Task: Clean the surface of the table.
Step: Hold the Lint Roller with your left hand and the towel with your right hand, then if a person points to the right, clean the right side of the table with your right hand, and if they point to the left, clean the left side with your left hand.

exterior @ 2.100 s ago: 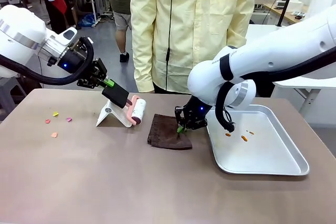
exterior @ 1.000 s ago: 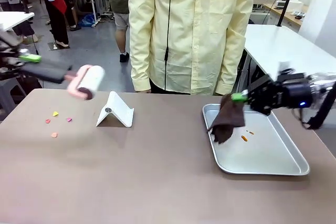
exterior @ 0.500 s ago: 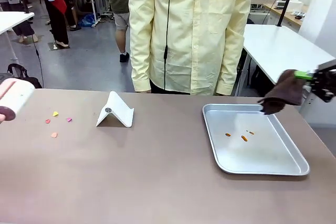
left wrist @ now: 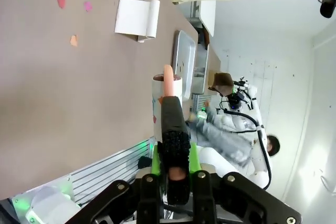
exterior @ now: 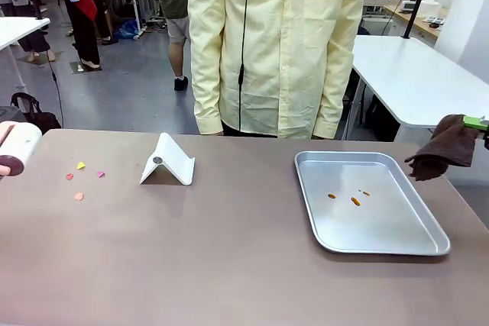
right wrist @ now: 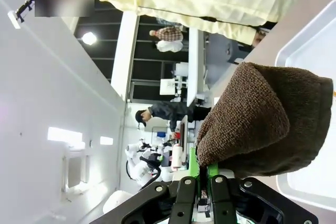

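Taupe table [exterior: 229,265]; at its ends, left end effector [left wrist: 174,159] tight on lint roller [exterior: 21,147], right end effector [right wrist: 201,164] tight on cloth [exterior: 447,154].

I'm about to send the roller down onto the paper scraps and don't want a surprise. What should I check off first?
1. Left fingers shut on the lint roller handle: ok.
2. Right fingers shut on the brown cloth, held up beside the tray: ok.
3. Scraps located: ok, four coloured bits on the table near its left end.
4. Roller's way to them: ok, the white stand sits apart, to their right.
5. Person clear of the table top: ok, standing behind the far edge.
6. Tray clean: not ok, orange crumbs lie in it.
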You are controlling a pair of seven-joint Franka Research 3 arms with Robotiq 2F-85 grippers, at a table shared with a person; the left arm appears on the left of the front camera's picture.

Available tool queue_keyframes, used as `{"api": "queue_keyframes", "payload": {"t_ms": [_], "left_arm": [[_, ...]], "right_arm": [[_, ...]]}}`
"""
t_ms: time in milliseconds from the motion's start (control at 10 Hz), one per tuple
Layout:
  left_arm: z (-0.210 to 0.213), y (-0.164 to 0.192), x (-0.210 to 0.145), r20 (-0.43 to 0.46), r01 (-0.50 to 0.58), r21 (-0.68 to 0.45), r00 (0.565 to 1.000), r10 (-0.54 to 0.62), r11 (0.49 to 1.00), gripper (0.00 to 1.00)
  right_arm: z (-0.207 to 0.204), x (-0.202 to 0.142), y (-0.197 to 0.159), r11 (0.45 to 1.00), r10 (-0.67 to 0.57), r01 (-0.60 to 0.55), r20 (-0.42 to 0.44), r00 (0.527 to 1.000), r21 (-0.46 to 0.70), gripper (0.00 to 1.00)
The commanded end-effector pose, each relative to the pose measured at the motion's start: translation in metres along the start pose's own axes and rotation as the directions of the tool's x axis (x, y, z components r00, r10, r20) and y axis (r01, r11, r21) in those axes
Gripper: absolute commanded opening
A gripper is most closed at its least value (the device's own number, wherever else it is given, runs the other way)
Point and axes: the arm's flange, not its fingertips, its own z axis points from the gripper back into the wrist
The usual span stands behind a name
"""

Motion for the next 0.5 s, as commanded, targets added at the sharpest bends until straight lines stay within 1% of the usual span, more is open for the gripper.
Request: {"api": "queue_keyframes", "payload": {"t_ms": [0, 400], "left_arm": [[0.0050, -0.0053, -0.0056, -0.025, 0.040, -0.021, 0.999, -0.040, 0.999, 0.00], [0.0050, -0.0053, -0.0056, -0.025, 0.040, -0.021, 0.999, -0.040, 0.999, 0.00]], "right_arm": [[-0.0048, 0.0003, 0.0081, 1.000, -0.006, 0.006, 0.003, 1.000, 0.024, 0.00], [-0.0048, 0.0003, 0.0081, 1.000, -0.006, 0.006, 0.003, 1.000, 0.024, 0.00]]}}
